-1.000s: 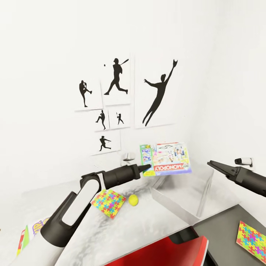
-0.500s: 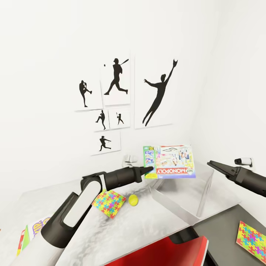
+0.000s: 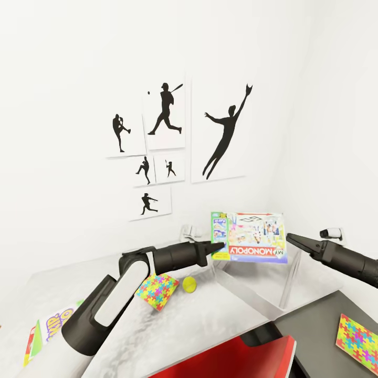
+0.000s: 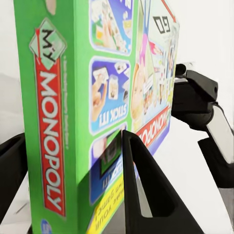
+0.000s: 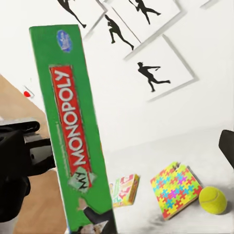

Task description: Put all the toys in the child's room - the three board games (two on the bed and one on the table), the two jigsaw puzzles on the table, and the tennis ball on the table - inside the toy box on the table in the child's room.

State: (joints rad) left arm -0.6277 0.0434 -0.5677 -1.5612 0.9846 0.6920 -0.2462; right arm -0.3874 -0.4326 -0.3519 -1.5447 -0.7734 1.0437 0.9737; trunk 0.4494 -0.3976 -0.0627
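Monopoly box (image 3: 250, 237) held aloft above the clear toy box (image 3: 262, 291), long axis level, printed face toward the head camera. Left pincer (image 3: 219, 247) pinching its left end, seen close in the left wrist view. Right pincer (image 3: 293, 240) just off the opposite end, spread unclear. Tennis ball (image 5: 212, 200) beside jigsaw puzzle (image 5: 176, 189) on the table (image 3: 173, 325).

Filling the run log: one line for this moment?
left gripper: shut on Monopoly box | box: above toy box | right gripper: at box's edge

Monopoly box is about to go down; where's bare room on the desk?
Bare marbled table lies this side of the puzzle and tennis ball. Toy box floor looks bare. Crowded beside the left gripper holding the Monopoly box.
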